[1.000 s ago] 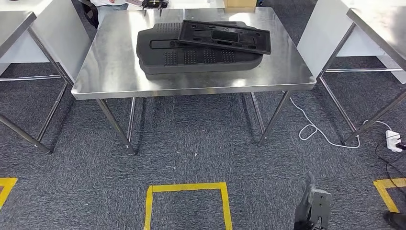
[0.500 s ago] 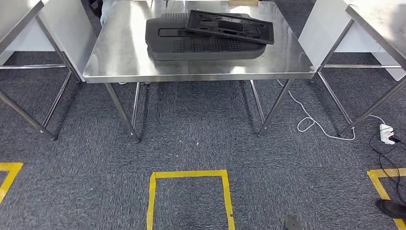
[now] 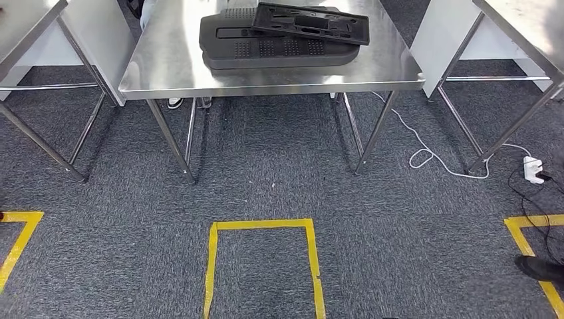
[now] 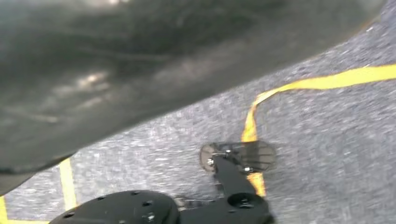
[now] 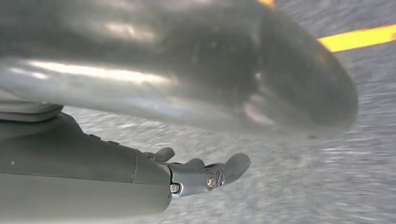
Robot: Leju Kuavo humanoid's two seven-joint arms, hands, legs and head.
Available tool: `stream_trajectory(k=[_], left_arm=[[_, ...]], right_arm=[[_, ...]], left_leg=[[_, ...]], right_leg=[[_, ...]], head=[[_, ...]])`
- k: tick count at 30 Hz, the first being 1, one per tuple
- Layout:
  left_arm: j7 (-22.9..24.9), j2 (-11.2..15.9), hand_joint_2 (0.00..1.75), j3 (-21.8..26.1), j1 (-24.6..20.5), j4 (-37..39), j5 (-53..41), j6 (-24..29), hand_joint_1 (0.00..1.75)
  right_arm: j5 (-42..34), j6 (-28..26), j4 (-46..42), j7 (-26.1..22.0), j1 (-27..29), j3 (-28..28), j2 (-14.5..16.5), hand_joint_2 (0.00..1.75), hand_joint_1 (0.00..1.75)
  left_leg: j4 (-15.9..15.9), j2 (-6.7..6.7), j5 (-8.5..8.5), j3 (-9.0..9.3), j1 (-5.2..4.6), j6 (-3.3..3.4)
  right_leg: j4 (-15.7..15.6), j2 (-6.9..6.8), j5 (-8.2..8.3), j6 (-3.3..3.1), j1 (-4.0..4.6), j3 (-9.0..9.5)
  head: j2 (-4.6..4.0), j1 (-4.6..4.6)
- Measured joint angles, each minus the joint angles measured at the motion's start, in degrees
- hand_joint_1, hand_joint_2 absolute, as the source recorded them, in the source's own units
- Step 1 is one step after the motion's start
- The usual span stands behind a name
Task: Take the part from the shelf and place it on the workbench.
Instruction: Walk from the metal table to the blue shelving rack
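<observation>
Right hand [image 5: 187, 175]: in your right wrist view the fingers [image 5: 233, 164] are stretched out and slightly apart, with nothing between them and the blurred grey thumb above. Read it as empty and unclenched. It hangs low over grey carpet [image 5: 303, 196], with a strip of yellow tape [image 5: 359, 37] on the floor beyond the fingertips.

Left hand [image 4: 140, 70]: a black mount at the bottom of your left wrist view. You cannot tell how its fingers lie. It is also low over the carpet, with yellow tape lines beneath it.

Part [image 3: 310, 23]: a flat black frame, well apart from both hands, ahead of them and higher up. It lies on a larger black moulded piece [image 3: 266, 50], which rests on the steel workbench [image 3: 166, 60]. Neither hand touches it.

Floor between hands and workbench: a yellow tape square [image 3: 213, 266]. Off toward the right hand's side, a white cable [image 3: 425, 156] loops by the bench leg.
</observation>
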Motion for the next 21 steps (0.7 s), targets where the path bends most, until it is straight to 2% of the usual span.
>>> stream_trajectory(k=[1,3,4,5,6,7,9,10,11,13,15,17,19,20,21], left_arm=[[0.02,0.01,0.0,0.01,0.06,0.0,0.04,0.03,0.0],[0.05,-0.01,0.0,0.01,0.12,0.0,0.05,0.13,0.0],[0.06,-0.01,0.0,0.01,0.11,0.0,0.05,0.19,0.0],[0.05,-0.01,0.0,0.01,0.1,0.0,0.05,0.27,0.0],[0.05,0.0,0.0,0.01,0.09,0.0,0.05,0.35,0.0],[0.05,0.02,0.0,0.01,0.08,0.0,0.04,0.44,0.0],[0.01,0.01,0.0,0.01,0.02,0.01,0.04,0.67,0.0],[-0.02,-0.03,0.0,0.01,-0.01,0.01,0.04,0.78,0.0],[-0.03,-0.06,0.0,0.01,-0.03,0.02,0.05,0.88,0.0],[0.01,-0.07,0.0,0.01,-0.04,0.02,0.06,0.98,0.0],[0.11,-0.04,0.0,0.02,-0.04,0.02,0.07,1.03,0.0],[0.19,-0.01,0.0,0.03,-0.05,0.02,0.07,1.07,0.0],[0.22,0.01,0.0,0.03,-0.03,0.02,0.07,1.08,0.0],[0.25,0.01,0.0,0.03,-0.01,0.02,0.07,1.08,0.0],[0.27,0.01,0.0,0.03,0.02,0.02,0.07,1.08,0.0]], right_arm=[[1.46,-0.39,0.27,1.23,-0.02,0.65,0.08,0.0,0.0],[4.33,-0.71,0.8,3.98,0.02,2.34,0.15,0.0,0.0],[5.25,-0.42,1.08,5.28,0.03,3.18,0.2,0.0,0.0],[5.78,0.12,1.31,6.43,0.04,3.91,0.26,0.0,0.0],[6.03,0.92,1.52,7.45,0.05,4.5,0.33,0.0,0.0],[6.24,1.88,1.68,8.35,0.07,4.98,0.43,0.0,0.0],[6.83,3.41,1.9,9.61,0.07,5.89,0.62,0.0,0.0],[7.16,3.91,1.97,9.9,0.07,6.32,0.73,0.0,0.0],[7.47,4.25,2.01,10.01,0.05,6.72,0.8,0.0,0.0],[7.96,4.6,2.11,10.01,0.07,7.46,0.95,0.0,0.0],[8.37,4.71,2.2,9.75,0.21,8.05,1.07,0.0,0.0],[8.71,4.73,2.26,9.33,0.25,8.51,1.18,0.0,0.0],[8.84,4.72,2.29,9.03,0.23,8.93,1.22,0.0,0.0],[8.87,4.72,2.3,8.97,0.27,9.09,1.23,0.0,0.0],[8.87,4.72,2.31,8.94,0.31,9.19,1.23,0.0,0.0]], left_leg=[[2.73,-0.07,-2.95,-0.82,-0.01,-0.12],[10.87,-0.08,-8.89,-2.52,-0.03,-0.38],[14.17,-0.08,-10.15,-2.8,0.02,-0.54],[15.99,-0.07,-10.34,-2.39,0.11,-0.71],[15.27,-0.06,-9.45,-0.73,0.27,-0.86],[12.46,-0.04,-8.16,1.93,0.48,-1.01],[3.78,-0.16,-7.11,8.2,0.73,-1.33],[0.77,-0.26,-7.3,10.09,0.71,-1.32],[-0.96,-0.35,-7.77,11.01,0.6,-1.2],[-1.29,-0.39,-7.7,10.67,0.33,-0.35],[-1.47,-0.29,-7.12,10.1,0.28,0.84],[-1.56,-0.16,-6.44,9.24,0.27,1.92],[-1.54,-0.06,-5.9,8.33,0.13,2.48],[-1.53,-0.02,-5.66,8.01,0.08,2.56],[-1.53,-0.01,-5.44,7.8,0.06,2.54]], right_leg=[[-0.13,-0.08,0.7,-0.45,-0.22,-0.47],[-0.03,-0.13,1.85,-0.87,-0.02,-1.55],[0.07,-0.16,2.33,-0.8,0.05,-2.2],[0.21,-0.2,2.75,-0.7,0.08,-2.8],[0.42,-0.21,3.04,-0.58,0.04,-3.4],[0.69,-0.21,3.23,-0.46,-0.06,-3.89],[1.58,-0.19,3.36,-0.14,-0.12,-4.84],[2.01,-0.17,3.46,0.12,-0.02,-5.24],[2.35,-0.13,3.61,0.45,0.1,-5.62],[2.51,-0.04,4.07,1.2,0.2,-6.04],[3.7,0.0,3.35,1.55,0.06,-7.1],[9.35,0.02,0.26,1.35,-0.06,-10.01],[17.34,0.02,-3.1,1.29,-0.07,-13.32],[19.41,0.02,-3.79,1.51,-0.07,-13.9],[19.04,0.02,-3.57,1.87,-0.07,-13.19]], head=[[0.0,-0.2],[0.0,-0.45],[0.0,-0.45],[0.0,-0.46],[0.0,-0.47],[0.0,-0.47],[0.0,-0.54],[0.0,-0.56],[0.0,-0.56],[0.0,-0.49],[0.0,-0.38],[0.0,-0.14],[0.0,0.01],[0.0,0.02],[0.0,0.02]])
